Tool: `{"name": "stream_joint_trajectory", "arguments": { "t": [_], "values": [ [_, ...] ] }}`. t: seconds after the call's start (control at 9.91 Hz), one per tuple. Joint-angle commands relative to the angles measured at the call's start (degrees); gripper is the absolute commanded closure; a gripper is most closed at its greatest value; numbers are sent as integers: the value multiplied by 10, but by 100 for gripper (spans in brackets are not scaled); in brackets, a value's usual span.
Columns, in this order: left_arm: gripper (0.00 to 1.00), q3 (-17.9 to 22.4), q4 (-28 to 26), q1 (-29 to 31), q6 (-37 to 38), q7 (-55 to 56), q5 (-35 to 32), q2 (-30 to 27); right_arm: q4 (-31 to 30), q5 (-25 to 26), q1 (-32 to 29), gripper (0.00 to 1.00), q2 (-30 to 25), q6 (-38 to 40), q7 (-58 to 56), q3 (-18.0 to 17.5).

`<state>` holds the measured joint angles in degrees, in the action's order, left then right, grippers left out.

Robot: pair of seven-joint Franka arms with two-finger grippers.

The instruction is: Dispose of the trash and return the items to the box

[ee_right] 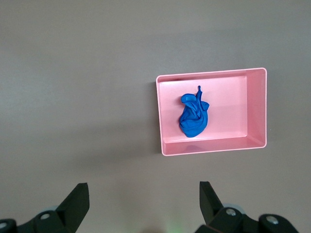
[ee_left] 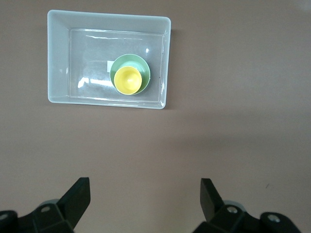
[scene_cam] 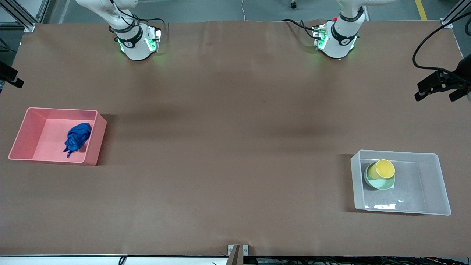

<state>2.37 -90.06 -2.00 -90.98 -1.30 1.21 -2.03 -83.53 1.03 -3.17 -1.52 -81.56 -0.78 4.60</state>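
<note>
The blue wad of trash lies in the pink bin toward the right arm's end of the table. The yellow cup sits in the mint-green bowl, inside the clear box toward the left arm's end. My left gripper is open and empty, high over bare table, with the box, the cup and the bowl well apart from it. My right gripper is open and empty, high over bare table, apart from the pink bin and the wad. Both grippers partly show in the front view.
The brown table stretches bare between the two bins. Both arm bases stand along the edge farthest from the front camera. My dark grippers stick in at both side edges of the front view.
</note>
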Motion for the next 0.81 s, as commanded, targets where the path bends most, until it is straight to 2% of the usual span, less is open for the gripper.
{"name": "stream_joint_trajectory", "arguments": {
  "t": [0.0,0.3,0.61,0.71],
  "values": [
    [0,13,-33,-16,-3,6,-15,-16,5,8,-2,0,0,4,-3,0],
    [0,17,-29,-15,9,6,-38,-11,5,12,-3,0,0,2,-3,1],
    [0,17,-28,-13,9,4,-28,-12,4,14,-1,0,1,-2,-3,0],
    [0,18,-28,-13,8,-4,-18,-13,4,15,1,0,10,-24,-4,-1]
  ]
}}
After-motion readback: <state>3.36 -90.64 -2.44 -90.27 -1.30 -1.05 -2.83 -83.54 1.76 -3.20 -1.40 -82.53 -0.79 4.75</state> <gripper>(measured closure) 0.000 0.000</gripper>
